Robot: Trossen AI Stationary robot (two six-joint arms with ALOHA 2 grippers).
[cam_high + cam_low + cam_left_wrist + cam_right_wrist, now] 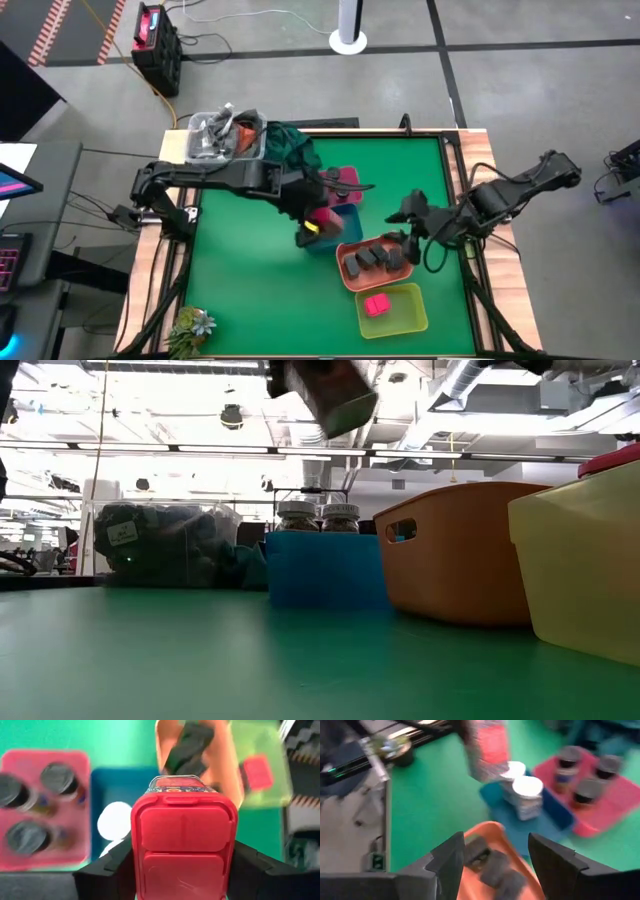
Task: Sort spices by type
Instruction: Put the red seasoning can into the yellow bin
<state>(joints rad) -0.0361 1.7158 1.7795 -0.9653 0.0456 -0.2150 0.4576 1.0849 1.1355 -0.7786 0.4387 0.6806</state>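
My left gripper point(308, 230) is shut on a bright pink block point(182, 845) and holds it above the blue tray point(345, 228), where two white-capped jars point(522, 787) stand. Three dark-capped jars point(587, 775) stand in the pink tray point(347, 183). Several dark grey boxes point(375, 260) lie in the salmon tray point(350, 277). Another pink block point(376, 305) lies in the yellow-green tray point(410, 318). My right gripper point(495, 865) hangs open over the salmon tray's far right part with nothing between its fingers. My left gripper pinches the pink block by its two long sides point(136, 855), one finger point(107, 867) on each. The fingers come slanting down from the table's left. The block is lifted clear above the blue tray, its lidded face toward the wrist camera.
A clear bin of grey clutter point(225, 135) and a dark green cloth point(295, 148) sit at the far left. A small plant point(193, 325) stands at the near left corner. Bare green mat point(240, 270) lies left of the trays.
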